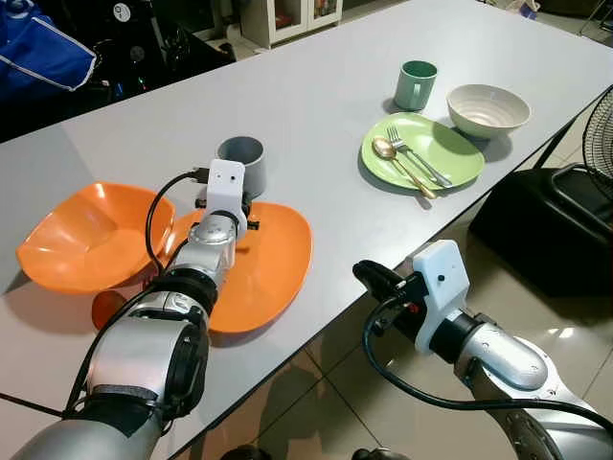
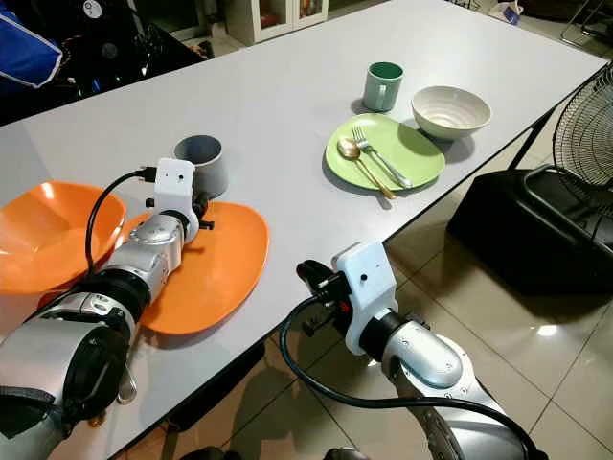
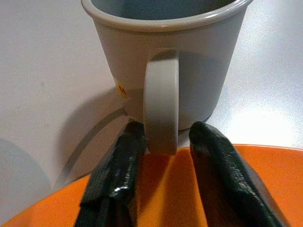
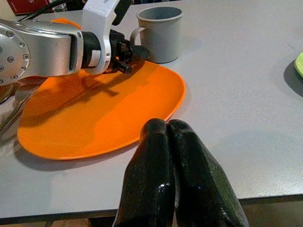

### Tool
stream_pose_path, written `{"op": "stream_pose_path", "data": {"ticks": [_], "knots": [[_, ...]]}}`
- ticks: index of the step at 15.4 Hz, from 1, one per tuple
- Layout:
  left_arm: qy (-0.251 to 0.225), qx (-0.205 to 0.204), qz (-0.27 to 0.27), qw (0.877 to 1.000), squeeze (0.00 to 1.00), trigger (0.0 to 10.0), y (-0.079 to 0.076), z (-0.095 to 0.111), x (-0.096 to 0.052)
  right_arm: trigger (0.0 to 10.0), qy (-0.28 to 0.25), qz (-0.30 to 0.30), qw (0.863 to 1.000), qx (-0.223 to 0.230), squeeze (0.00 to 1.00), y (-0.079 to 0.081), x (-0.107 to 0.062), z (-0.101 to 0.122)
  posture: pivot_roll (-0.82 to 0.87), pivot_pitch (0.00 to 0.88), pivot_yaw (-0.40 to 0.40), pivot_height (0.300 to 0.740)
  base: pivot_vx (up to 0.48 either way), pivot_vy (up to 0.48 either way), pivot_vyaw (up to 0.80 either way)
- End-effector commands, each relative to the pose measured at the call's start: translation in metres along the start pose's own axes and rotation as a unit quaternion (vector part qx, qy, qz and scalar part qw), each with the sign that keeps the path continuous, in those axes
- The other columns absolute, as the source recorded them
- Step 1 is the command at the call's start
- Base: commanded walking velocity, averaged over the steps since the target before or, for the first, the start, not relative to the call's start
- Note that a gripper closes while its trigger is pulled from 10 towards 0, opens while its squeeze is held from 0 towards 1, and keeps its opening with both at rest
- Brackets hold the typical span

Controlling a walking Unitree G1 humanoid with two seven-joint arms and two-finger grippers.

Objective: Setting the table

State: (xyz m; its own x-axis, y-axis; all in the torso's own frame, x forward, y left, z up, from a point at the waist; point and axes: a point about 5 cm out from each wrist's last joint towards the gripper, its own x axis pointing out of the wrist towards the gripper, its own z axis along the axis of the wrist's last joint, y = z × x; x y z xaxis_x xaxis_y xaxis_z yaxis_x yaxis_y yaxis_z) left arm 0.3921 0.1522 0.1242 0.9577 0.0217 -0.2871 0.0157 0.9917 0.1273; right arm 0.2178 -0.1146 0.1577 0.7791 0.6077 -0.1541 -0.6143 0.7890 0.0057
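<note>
Left wrist view: my left pincer [image 3: 161, 142] sits parted, fingers either side of the grey mug [image 3: 165, 61] handle, not yet closed, above the orange plate [image 1: 263, 264]. Mug stands upright on the worktop [image 1: 316, 105] just beside the plate. Right pincer [image 4: 170, 165] clenched empty at the worktop edge.

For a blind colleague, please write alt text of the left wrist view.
The left gripper is open, its two black fingers on either side of the handle of a grey mug. The mug stands on a pale table, and the fingers lie over an orange plate.
</note>
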Motion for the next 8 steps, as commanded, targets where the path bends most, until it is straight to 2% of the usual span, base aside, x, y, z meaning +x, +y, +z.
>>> {"op": "stream_pose_path", "data": {"ticks": [1,2,3,4,5,8], "knots": [[0.000,0.002,0.000,1.000,1.00,10.0,0.003,0.003,0.001,10.0,0.002,-0.002,1.000,0.002,0.00,-0.001,0.000,0.001,-0.10,0.078,0.034,0.740,0.000,0.000,0.00],[-0.005,0.012,0.000,1.000,1.00,10.0,0.003,0.006,0.001,10.0,0.001,-0.003,1.000,0.001,0.00,-0.002,0.002,0.001,-0.09,0.067,0.035,0.740,0.000,0.000,0.00],[-0.010,0.012,0.003,1.000,0.93,10.0,0.004,0.010,0.001,10.0,-0.001,-0.004,1.000,0.001,0.00,-0.003,0.003,0.001,-0.09,0.059,0.037,0.740,0.000,0.000,0.00],[-0.011,0.008,0.003,1.000,0.93,10.0,0.005,0.012,0.002,10.0,-0.002,-0.004,1.000,0.001,0.00,-0.003,0.003,0.001,-0.09,0.059,0.037,0.740,0.000,0.000,0.00],[-0.021,-0.017,0.000,1.000,0.00,10.0,0.005,0.019,0.002,10.0,-0.006,-0.006,1.000,-0.001,0.00,-0.004,0.005,0.002,-0.09,0.046,0.038,0.740,0.000,0.000,0.00],[-0.035,-0.026,-0.021,0.999,0.00,10.0,0.000,0.025,0.002,10.0,-0.009,-0.008,1.000,-0.003,0.00,-0.007,0.010,0.002,-0.06,0.023,0.037,0.740,0.000,0.000,0.00]]}}
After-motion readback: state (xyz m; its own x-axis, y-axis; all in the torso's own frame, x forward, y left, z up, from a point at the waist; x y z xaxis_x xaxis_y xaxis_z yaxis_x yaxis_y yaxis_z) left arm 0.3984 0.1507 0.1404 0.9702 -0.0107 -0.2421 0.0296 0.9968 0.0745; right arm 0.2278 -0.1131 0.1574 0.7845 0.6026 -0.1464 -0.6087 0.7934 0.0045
